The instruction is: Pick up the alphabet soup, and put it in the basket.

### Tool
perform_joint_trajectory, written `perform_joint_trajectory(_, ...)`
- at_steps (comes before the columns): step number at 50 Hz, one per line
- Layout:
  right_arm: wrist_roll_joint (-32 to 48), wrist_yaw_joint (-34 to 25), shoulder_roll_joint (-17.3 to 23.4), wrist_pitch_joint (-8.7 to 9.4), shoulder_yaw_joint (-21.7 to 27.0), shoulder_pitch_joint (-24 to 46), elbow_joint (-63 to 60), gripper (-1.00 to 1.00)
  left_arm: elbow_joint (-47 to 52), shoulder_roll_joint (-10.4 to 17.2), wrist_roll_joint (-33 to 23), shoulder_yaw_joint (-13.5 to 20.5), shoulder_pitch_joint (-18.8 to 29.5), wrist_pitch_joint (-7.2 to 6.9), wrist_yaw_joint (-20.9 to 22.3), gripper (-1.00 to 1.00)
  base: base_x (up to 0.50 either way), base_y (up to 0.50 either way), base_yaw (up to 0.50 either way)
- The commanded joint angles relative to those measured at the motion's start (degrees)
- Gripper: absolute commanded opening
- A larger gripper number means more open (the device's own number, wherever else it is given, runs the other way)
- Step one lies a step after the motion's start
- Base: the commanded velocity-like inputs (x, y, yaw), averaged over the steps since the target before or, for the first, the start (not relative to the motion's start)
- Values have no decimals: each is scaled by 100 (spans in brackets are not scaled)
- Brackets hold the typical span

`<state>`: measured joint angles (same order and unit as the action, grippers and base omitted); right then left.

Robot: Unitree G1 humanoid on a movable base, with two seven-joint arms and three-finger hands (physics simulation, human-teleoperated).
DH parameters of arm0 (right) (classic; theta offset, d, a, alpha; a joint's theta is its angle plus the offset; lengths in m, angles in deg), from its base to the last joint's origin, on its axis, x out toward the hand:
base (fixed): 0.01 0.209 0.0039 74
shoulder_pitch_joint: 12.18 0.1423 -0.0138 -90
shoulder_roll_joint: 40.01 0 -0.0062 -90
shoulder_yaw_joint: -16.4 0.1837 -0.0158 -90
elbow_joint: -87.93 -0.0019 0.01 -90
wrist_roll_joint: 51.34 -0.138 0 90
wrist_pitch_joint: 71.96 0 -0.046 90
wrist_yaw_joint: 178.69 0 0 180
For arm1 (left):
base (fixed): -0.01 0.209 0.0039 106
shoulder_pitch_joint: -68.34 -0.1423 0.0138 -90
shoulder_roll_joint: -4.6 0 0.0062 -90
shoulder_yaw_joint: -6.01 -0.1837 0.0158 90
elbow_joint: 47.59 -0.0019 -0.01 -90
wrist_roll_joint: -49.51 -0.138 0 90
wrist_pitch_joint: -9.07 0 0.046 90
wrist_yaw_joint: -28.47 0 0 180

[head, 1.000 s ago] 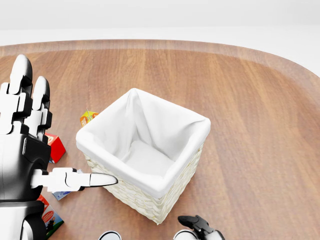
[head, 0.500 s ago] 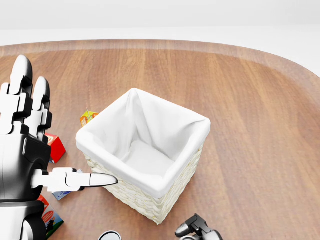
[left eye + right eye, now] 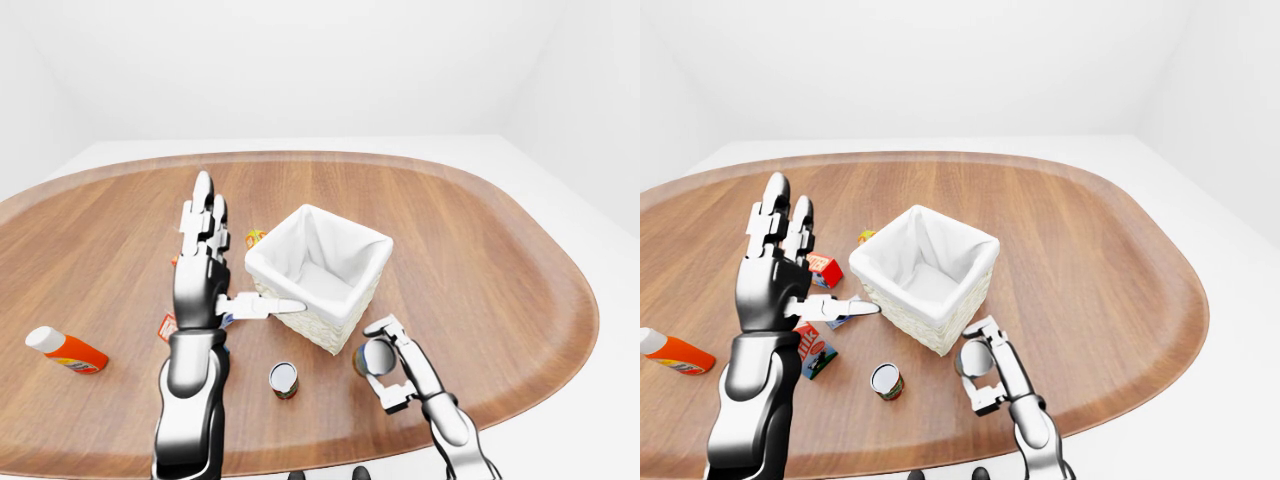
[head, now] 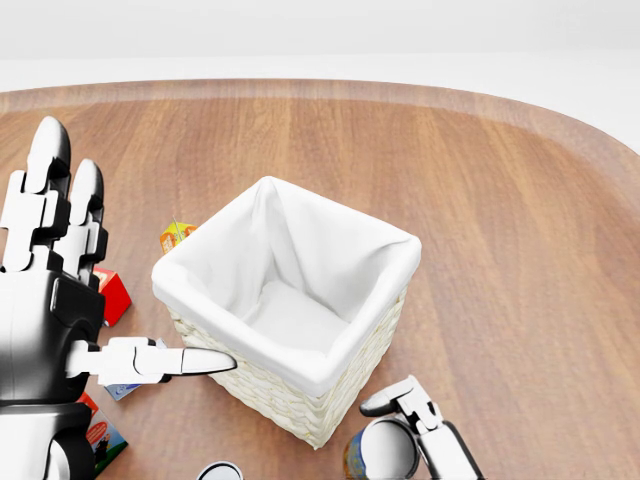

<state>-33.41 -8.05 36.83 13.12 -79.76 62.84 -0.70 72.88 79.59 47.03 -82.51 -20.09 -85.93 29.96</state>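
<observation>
Right hand (image 3: 388,365) grips the alphabet soup can (image 4: 378,450), the basket (image 4: 290,320) just above-left; left hand (image 4: 60,300) spread open, empty.

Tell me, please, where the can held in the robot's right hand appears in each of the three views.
Left-eye view: the can sits right of centre near the bottom, in the right hand, just below the basket's near corner.
Head view: the can is at the bottom edge, right of centre, partly cut off.
Right-eye view: the can is at centre, low.
Shared landmark: the white-lined wicker basket, directly above the can in all three.
</observation>
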Motion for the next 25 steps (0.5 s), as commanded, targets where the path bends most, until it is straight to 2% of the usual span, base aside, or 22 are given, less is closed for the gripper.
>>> perform_joint_trajectory(1, -22, -235, 40, 65, 172, -144, -972, -100, -14, 2, -7, -1, 3, 0, 1, 100, 0, 0, 0)
perform_joint_trajectory(7, -34, -354, 35, 238, 307, -194, -1272, -100, 5, 7, -4, 14, 15, 0, 3, 100, 0, 0, 0)
perform_joint_trajectory(11, -31, -474, 19, 473, 399, -201, -1609, -100, 43, 5, -16, 4, 38, 0, 0, 100, 0, 0, 0)
perform_joint_trajectory(14, -23, -532, 12, 575, 457, -210, -1753, -100, 68, 8, -24, -2, 48, 0, 3, 100, 0, 0, 0)
perform_joint_trajectory(22, -25, -708, -1, 690, 642, -321, -2052, -100, 144, -1, -48, -31, 25, 0, 5, 100, 0, 0, 0)
perform_joint_trajectory(23, -39, -777, -9, 806, 697, -345, -2235, -100, 155, 0, -41, -20, 28, 0, 6, 100, 0, 0, 0)
perform_joint_trajectory(25, -35, -810, -29, 848, 730, -339, -2298, -100, 149, 1, -41, -18, 30, 0, 7, 100, 0, 0, 0)
